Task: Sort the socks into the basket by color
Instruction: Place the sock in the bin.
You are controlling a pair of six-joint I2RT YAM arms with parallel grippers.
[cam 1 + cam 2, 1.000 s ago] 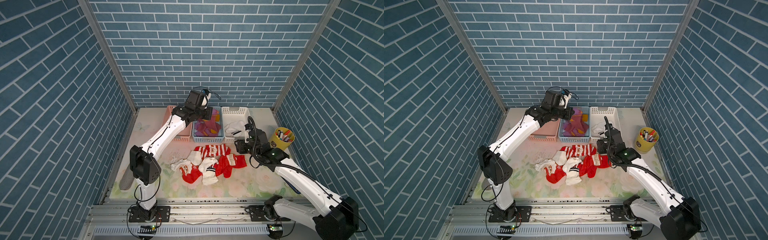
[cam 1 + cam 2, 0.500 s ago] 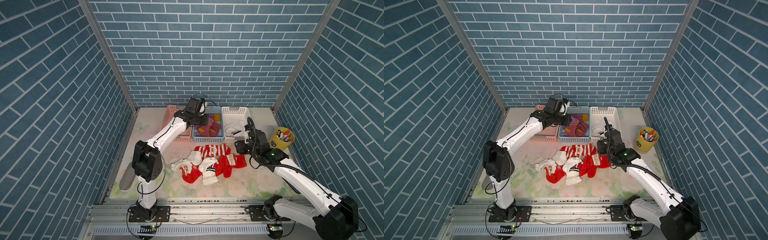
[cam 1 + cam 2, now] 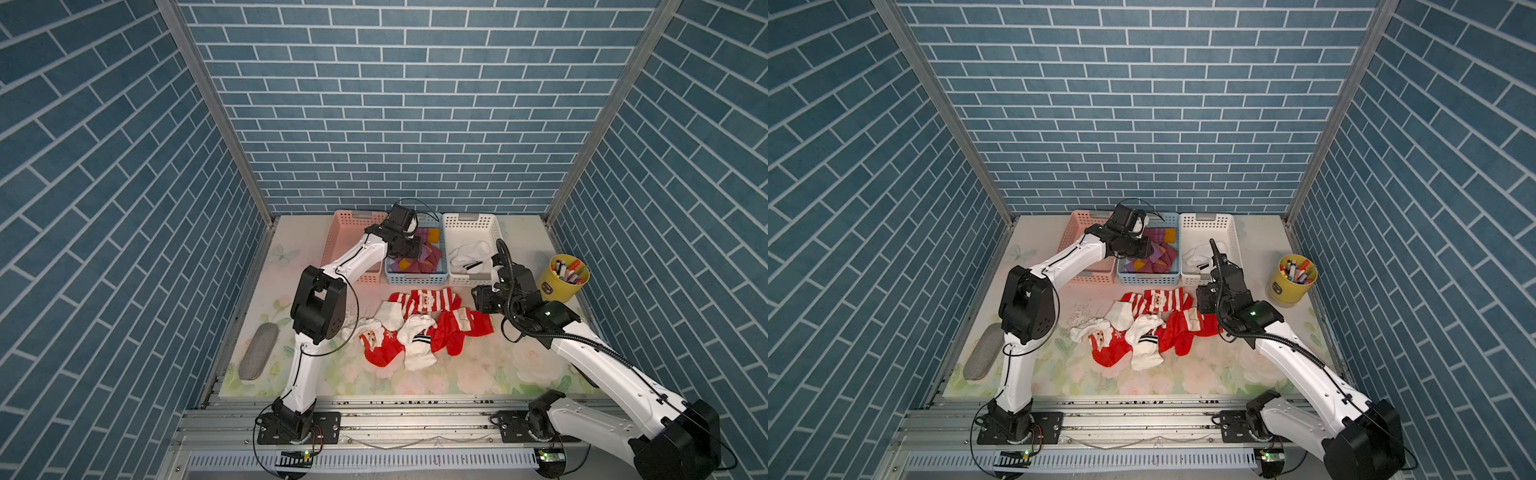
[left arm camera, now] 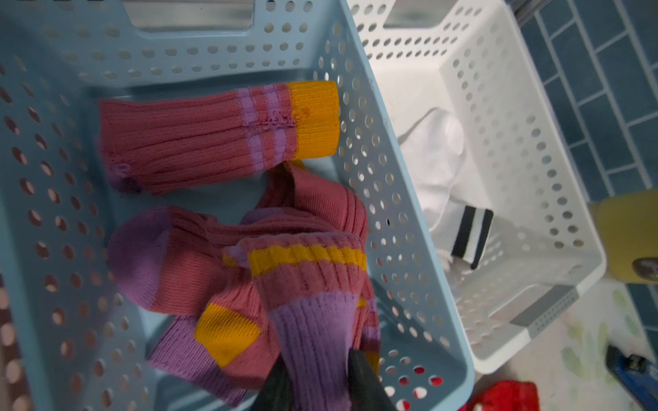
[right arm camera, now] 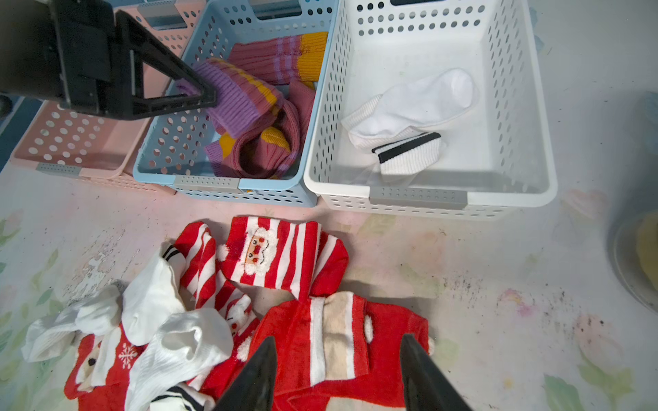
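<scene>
Left tool (image 4: 317,356) is down in the blue basket (image 4: 199,57), the cuff of the purple sock (image 4: 313,320) standing between its fingers (image 4: 363,382), more maroon socks (image 4: 199,142) lying just past its tips; gripped or let go, I cannot tell. Right tool (image 5: 337,338) hangs with jaws spread, holding nothing, over the red socks (image 5: 277,256) on the bench (image 5: 480,270), the white basket (image 5: 427,35) straight ahead of it.

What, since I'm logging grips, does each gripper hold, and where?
Left gripper: cuff of a purple sock sits between its fingers; clamped or not, cannot tell. Right gripper: open, nothing held.
</scene>
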